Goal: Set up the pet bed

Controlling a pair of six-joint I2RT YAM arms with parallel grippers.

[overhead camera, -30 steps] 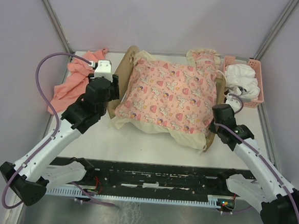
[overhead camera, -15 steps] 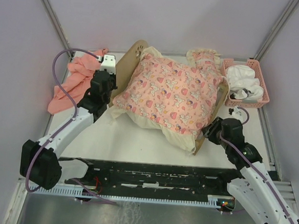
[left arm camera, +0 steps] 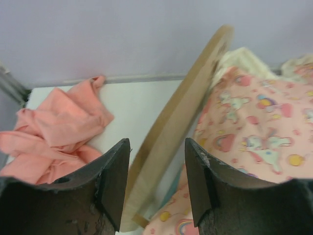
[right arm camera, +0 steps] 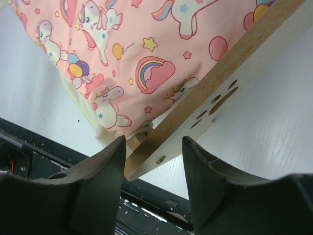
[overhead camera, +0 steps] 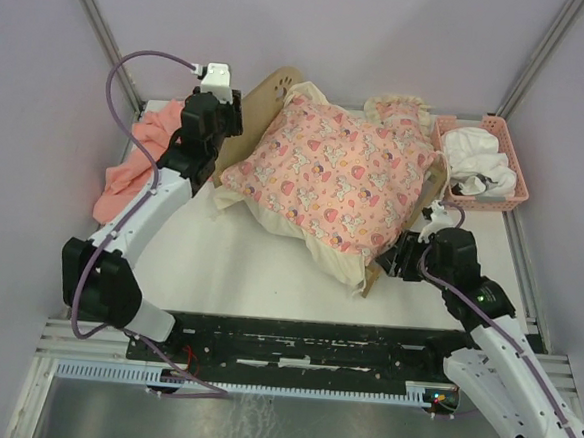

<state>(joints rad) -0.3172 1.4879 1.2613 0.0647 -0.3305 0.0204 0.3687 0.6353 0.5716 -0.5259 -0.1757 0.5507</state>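
**Top external view.** A white table [overhead camera: 229, 265] is shown, enclosed by pale lilac walls [overhead camera: 315, 30] with metal struts in the corners. A black rail [overhead camera: 313, 346] is seen along the edge nearest the arm bases. The pet bed [overhead camera: 271, 92] lies mid-table. It is largely covered by a pink unicorn-print cushion [overhead camera: 340, 177], which hides the base. To the left of the bed a salmon cloth [overhead camera: 125, 172] is crumpled. To its far right a pink basket [overhead camera: 516, 185] is placed, with white fabric [overhead camera: 477, 157] inside. The long axis of the bed is set diagonally, with the rounded paw-marked headboard at the far left and the other end board at the near right. The left gripper [overhead camera: 222, 144] is held at the headboard, and the right gripper [overhead camera: 401, 259] at the near-right end.

**Left wrist view.** The fingers [left arm camera: 115, 181] are seen apart, with the tilted headboard edge [left arm camera: 181, 112] in the gap. The cushion [left arm camera: 254, 132] lies to its right, and the cloth [left arm camera: 54, 137] on the table [left arm camera: 137, 103] to its left. The wall [left arm camera: 122, 34] is seen behind.

**Right wrist view.** The fingers [right arm camera: 200, 181] are seen apart, with the corner of the paw-cut end board [right arm camera: 215, 93] between them. The cushion [right arm camera: 122, 44] lies beside the board. The table [right arm camera: 274, 127] and the rail [right arm camera: 29, 156] are seen around it.
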